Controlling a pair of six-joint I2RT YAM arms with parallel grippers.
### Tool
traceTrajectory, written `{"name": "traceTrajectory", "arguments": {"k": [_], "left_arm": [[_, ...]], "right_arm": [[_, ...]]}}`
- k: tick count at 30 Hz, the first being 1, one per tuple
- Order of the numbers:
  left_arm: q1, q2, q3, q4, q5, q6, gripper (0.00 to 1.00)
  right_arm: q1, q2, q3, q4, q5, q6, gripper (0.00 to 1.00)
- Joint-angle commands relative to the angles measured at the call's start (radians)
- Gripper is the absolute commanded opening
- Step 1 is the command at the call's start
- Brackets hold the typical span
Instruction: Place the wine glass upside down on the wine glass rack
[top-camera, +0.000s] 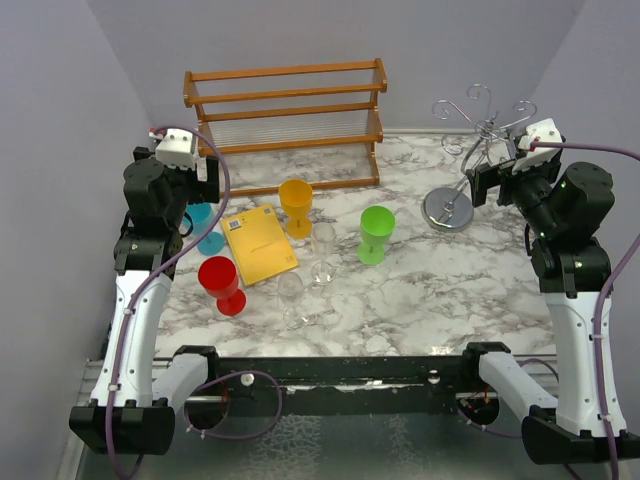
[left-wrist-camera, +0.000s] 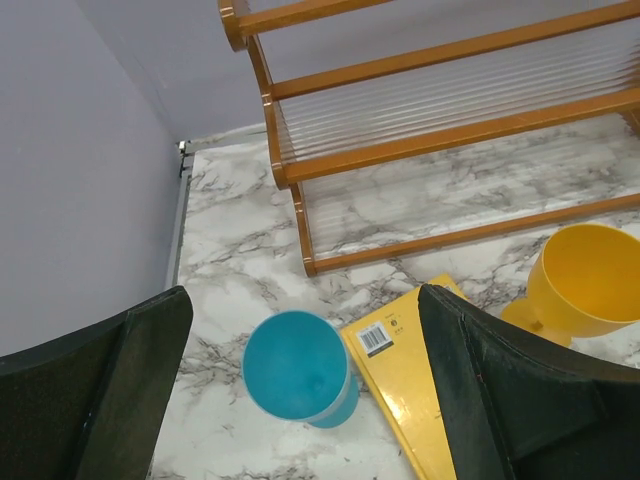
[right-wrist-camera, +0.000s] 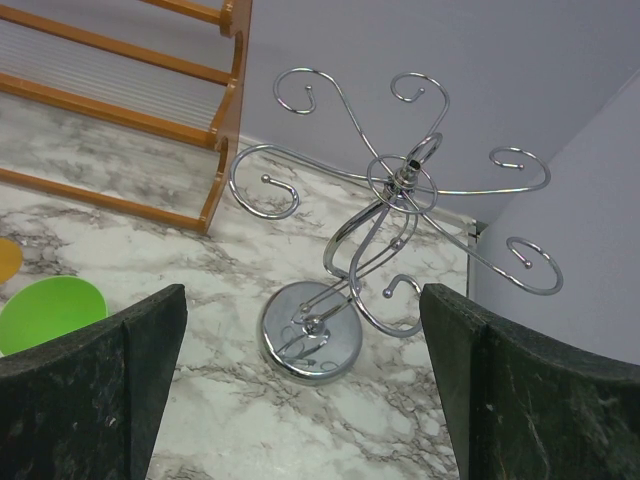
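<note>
Bright, even light comes from overhead; shadows on the marble table are short and soft. The wine glass rack shows small glints on its wire and a mirror sheen on its disc base. Wrist views are sharp mid-frame, while the dark fingers at 5 and 7 o'clock look slightly soft.

The rack stands right of the shelf, and before the shelf the glasses stand on both sides of the book.
</note>
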Motion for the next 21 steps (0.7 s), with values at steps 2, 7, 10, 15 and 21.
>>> {"name": "traceTrajectory", "arguments": {"k": [2,7,10,15,21], "left_arm": [[-0.003,-0.001,0.049,0.024,0.022,-0.008,0.99],[-0.003,0.001,0.053,0.024,0.031,-0.015,0.99],[-0.004,0.003,0.062,0.019,0.04,-0.016,0.99],[-0.003,0.005,0.078,-0.003,0.081,-0.013,0.99],[-0.003,0.017,0.084,-0.006,0.157,-0.013,0.99]], "right_arm": [[0.007,-0.009,0.001,0.014,0.031,-0.021,1.0],[0.007,-0.004,0.003,0.011,0.021,-0.026,1.0],[0.007,0.005,0.015,0.011,0.03,-0.034,1.0],[0.007,0.036,0.043,0.033,0.041,-0.044,1.0],[0.007,0.112,0.079,0.097,0.056,-0.035,1.0]]}}
